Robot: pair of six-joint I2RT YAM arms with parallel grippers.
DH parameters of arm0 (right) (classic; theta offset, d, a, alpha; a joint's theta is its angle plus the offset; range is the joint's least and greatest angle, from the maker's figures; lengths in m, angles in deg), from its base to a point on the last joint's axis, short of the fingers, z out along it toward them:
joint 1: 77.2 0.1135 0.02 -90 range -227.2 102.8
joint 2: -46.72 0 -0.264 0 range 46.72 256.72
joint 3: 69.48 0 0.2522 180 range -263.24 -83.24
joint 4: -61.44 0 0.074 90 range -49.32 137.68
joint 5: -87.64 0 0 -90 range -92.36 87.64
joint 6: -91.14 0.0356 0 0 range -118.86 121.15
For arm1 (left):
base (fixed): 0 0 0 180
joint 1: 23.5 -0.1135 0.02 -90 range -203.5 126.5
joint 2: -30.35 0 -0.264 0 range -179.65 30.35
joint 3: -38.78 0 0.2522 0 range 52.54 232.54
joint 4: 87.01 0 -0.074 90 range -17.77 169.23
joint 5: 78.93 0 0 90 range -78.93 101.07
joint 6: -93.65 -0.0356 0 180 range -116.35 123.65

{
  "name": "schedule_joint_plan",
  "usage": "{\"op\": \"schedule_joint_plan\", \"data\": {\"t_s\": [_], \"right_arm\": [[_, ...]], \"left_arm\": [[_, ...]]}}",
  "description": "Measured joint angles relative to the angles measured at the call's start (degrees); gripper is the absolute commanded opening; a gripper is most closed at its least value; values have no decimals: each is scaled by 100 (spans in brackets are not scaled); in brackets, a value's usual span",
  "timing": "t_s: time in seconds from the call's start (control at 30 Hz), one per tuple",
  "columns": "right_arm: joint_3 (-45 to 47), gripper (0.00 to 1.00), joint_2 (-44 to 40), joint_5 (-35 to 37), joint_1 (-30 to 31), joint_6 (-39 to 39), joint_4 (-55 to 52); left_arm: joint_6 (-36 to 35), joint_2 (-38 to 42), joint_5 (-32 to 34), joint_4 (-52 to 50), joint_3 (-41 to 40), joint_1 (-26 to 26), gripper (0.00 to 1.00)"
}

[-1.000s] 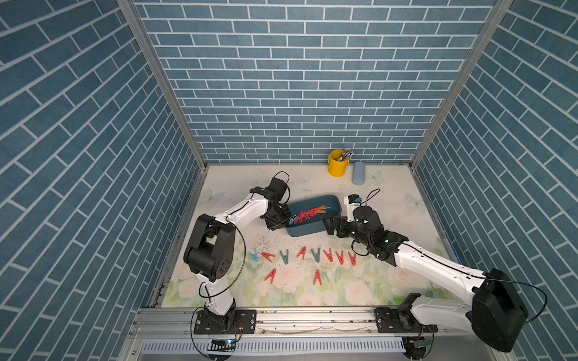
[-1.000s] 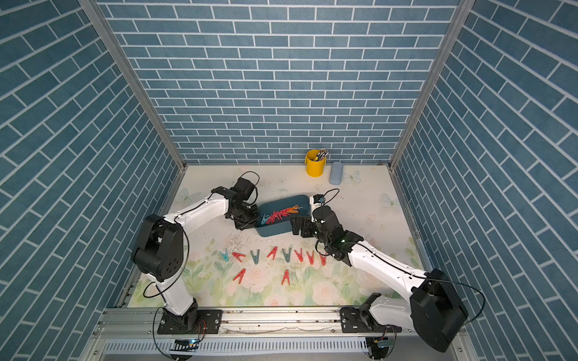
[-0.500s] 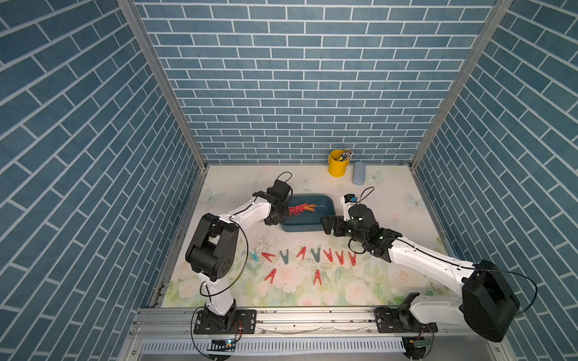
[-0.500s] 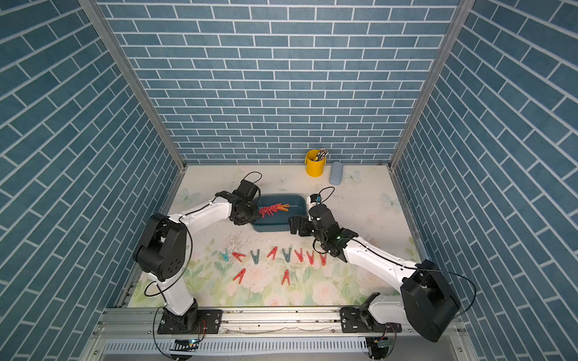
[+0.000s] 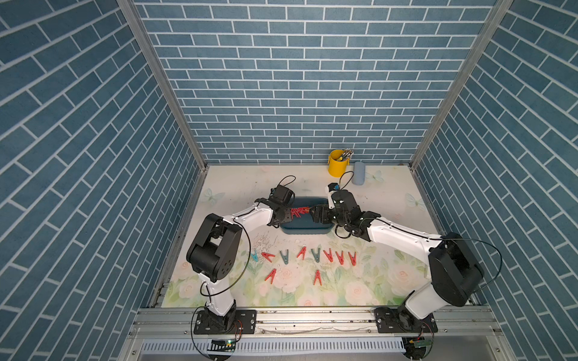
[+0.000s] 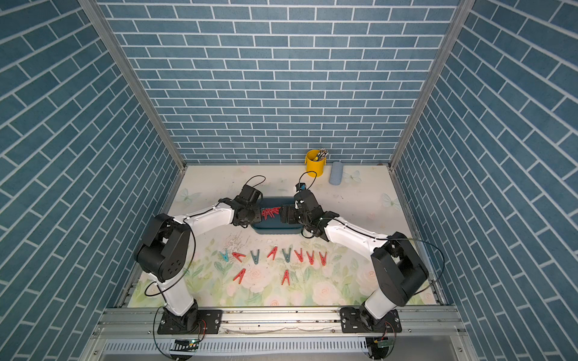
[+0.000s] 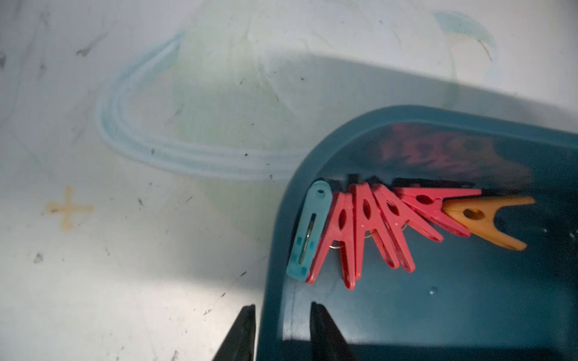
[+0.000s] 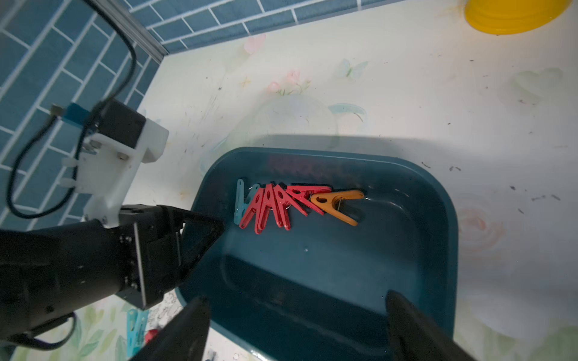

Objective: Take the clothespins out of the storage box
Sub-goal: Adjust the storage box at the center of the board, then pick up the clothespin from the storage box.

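The dark teal storage box [image 5: 305,232] [image 6: 275,230] stands flat on the mat between both arms. Inside it, several clothespins [image 5: 299,212] [image 7: 375,231] [image 8: 275,206] lie fanned along the back wall: mostly red, a teal one [image 7: 309,231] and an orange one [image 7: 488,218]. My left gripper [image 7: 281,309] [image 5: 286,215] is open and straddles the box's left wall, one finger outside and one inside. My right gripper [image 8: 295,309] [image 5: 314,214] hangs wide open over the box's right part and holds nothing. Several more clothespins [image 5: 328,254] [image 6: 298,254] lie in rows on the mat in front.
A yellow bucket [image 5: 337,162] [image 8: 513,15] with thin tools and a pale blue-grey case [image 5: 359,177] stand at the back right. Small white specks [image 5: 266,240] lie left of the box's front. Tiled walls close in the mat on three sides.
The box has gone from tilted and skewed to lying flat and square. My left gripper's jaws have opened off its wall. My right gripper has moved left over the box.
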Motion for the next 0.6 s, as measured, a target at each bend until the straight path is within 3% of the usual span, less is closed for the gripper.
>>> {"op": "schedule_joint_plan", "data": {"t_s": [0.17, 0.27, 0.43, 0.5, 0.6], "right_arm": [[-603, 64, 651, -31, -9, -494, -234], [-918, 59, 1027, -79, -39, -837, -376], [-1364, 49, 1580, -188, -199, -1460, -693], [-1515, 42, 1757, -212, -278, -1692, -852], [-1707, 41, 1971, -201, -354, -2020, -1008]], "left_arm": [[-28, 138, -37, 2, -2, 9, 52], [-52, 350, -15, -55, 2, 9, 59], [-127, 883, -31, -149, 90, 0, 91], [-109, 1078, -50, -136, 144, -11, 97], [-101, 1335, -85, -111, 223, -35, 100]]}}
